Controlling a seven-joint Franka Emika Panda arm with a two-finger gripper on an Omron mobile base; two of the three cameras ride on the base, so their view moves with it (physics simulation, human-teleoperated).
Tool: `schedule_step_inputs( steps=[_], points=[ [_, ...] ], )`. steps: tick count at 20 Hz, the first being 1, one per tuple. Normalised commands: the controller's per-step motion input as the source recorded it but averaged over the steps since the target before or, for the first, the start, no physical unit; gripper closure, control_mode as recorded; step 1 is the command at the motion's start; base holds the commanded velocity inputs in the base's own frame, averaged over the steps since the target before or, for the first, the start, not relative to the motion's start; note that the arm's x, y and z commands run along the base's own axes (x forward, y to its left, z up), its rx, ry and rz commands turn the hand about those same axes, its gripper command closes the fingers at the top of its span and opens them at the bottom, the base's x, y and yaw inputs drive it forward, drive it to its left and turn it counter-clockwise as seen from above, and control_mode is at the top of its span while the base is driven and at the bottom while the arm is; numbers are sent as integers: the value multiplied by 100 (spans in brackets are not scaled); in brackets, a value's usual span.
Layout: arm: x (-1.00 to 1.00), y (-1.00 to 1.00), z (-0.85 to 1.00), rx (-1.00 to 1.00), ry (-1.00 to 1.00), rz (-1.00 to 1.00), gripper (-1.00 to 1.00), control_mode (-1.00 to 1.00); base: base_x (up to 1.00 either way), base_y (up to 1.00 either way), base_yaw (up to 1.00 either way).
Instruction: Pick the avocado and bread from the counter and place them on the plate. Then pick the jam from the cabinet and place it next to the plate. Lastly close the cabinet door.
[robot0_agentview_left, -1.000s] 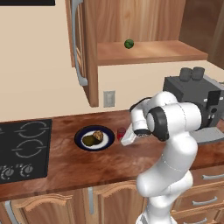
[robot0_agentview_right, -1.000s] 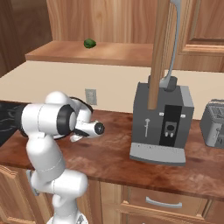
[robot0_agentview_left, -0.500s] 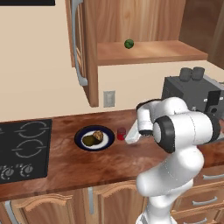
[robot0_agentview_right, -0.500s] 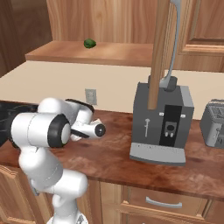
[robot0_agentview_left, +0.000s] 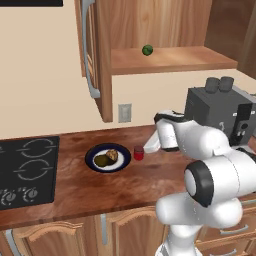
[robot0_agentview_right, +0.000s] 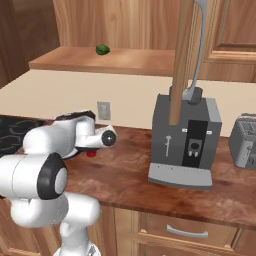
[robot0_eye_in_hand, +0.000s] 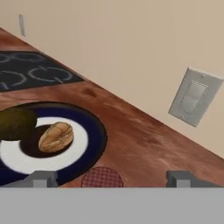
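Observation:
The blue-rimmed plate (robot0_agentview_left: 92, 156) lies on the wooden counter (robot0_agentview_left: 140, 187) with the dark avocado (robot0_agentview_left: 101, 160) and the tan bread (robot0_agentview_left: 112, 155) on it. Just right of the plate's rim stands the red jam (robot0_agentview_left: 138, 153), upright on the wood. My gripper (robot0_agentview_left: 142, 149) hovers at the jar, open. In the hand view the jam lid (robot0_eye_in_hand: 102, 178) sits between my two spread fingertips (robot0_eye_in_hand: 43, 178), untouched by either, with the plate (robot0_eye_in_hand: 97, 131), bread (robot0_eye_in_hand: 55, 136) and avocado (robot0_eye_in_hand: 15, 122) beyond. The cabinet door (robot0_agentview_left: 92, 55) stands open.
A green ball (robot0_agentview_left: 147, 50) rests on the cabinet shelf. The black stovetop (robot0_agentview_left: 27, 170) lies left of the plate. A grey coffee machine (robot0_agentview_right: 185, 140) and a toaster (robot0_agentview_right: 245, 142) stand to the right. A wall light switch is behind the jar.
My jaws are open around the jam, which stays standing beside the plate. The arm's elbow has swung lower and to the right.

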Motion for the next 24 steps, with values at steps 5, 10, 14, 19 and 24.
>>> schedule_step_inputs(
  steps=[5,10,14,19,24],
  points=[
    [-19,0,67,-3,1,-10,-100,-100,0,0,0],
    [-25,0,68,-3,1,-11,-100,-100,0,0,0],
    [-29,0,61,-1,3,-10,-100,-100,0,0,0],
    [-37,-5,50,0,4,-8,-100,-100,0,0,0],
    [-33,-16,49,0,0,-4,-100,-100,0,0,0]
  ],
)
